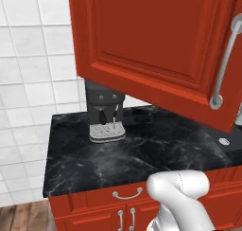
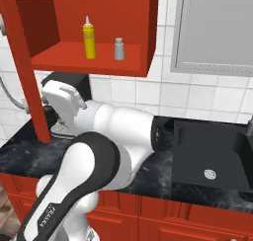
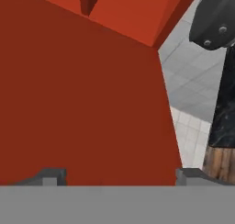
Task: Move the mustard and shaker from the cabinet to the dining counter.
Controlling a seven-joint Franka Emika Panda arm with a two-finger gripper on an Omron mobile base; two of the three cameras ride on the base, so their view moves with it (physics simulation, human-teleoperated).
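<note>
My hand (image 3: 120, 176) is spread wide, nothing between the tips, right up against the red door (image 3: 82, 103) of the cabinet (image 2: 143, 32). Door's swung open; in the left base view its panelled face w/ the silver handle (image 1: 224, 64) hangs over the bench (image 1: 142, 149). Mustard (image 2: 89, 38) stands upright on the cabinet's inner shelf, shaker (image 2: 119, 49) just beside it, not touching. Coffee machine (image 1: 106, 112) sits on the bench under the cabinet. Sink (image 2: 212, 153) is off on the other side, set into the black marble top.
</note>
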